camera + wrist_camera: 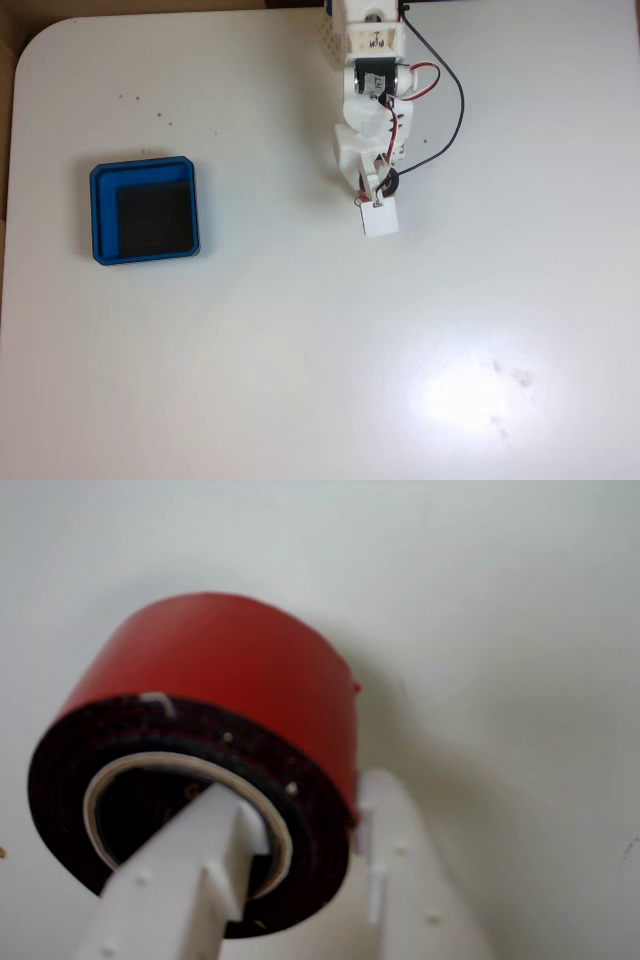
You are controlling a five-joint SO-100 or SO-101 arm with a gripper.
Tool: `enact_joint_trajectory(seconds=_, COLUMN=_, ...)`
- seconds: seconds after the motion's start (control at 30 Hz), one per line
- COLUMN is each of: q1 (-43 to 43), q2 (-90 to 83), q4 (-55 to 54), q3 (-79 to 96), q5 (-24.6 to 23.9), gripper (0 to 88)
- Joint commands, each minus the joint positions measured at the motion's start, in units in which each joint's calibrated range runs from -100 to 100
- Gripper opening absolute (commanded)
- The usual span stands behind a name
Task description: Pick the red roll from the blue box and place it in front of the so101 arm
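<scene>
In the wrist view the red roll point(225, 675) fills the middle of the picture, red on its outer face, with a dark side and a pale core ring. My gripper point(312, 800) is shut on its wall: one white finger point(190, 870) reaches into the core and the other finger point(400, 860) lies against the outside. The roll hangs close over the white table; whether it touches I cannot tell. In the fixed view the so101 arm point(368, 110) reaches down from the top edge, and its gripper point(372, 205) covers the roll. The blue box point(98, 215) lies at the left, its black floor bare.
The white table point(300, 360) has a bright glare patch at the lower right and a few small dark specks. Red and black wires point(455, 110) loop to the right of the arm. The table's rounded corner is at the upper left.
</scene>
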Motion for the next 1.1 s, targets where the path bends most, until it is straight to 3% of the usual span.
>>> enact_joint_trajectory(seconds=0.0, q1=0.34, q2=-1.99, q4=-1.05, q3=0.18, q5=-0.18, gripper=3.7)
enact_joint_trajectory(seconds=0.2, q1=0.73, q2=-2.08, q4=-0.97, q3=0.18, q5=-0.18, gripper=11.0)
enact_joint_trajectory(seconds=0.43, q1=0.73, q2=-3.67, q4=-0.97, q3=0.18, q5=0.26, gripper=11.1)
enact_joint_trajectory(seconds=0.73, q1=0.64, q2=-24.99, q4=-0.97, q3=2.34, q5=0.26, gripper=11.1)
enact_joint_trajectory(seconds=1.07, q1=0.15, q2=-49.07, q4=-1.13, q3=17.16, q5=-0.27, gripper=11.1)
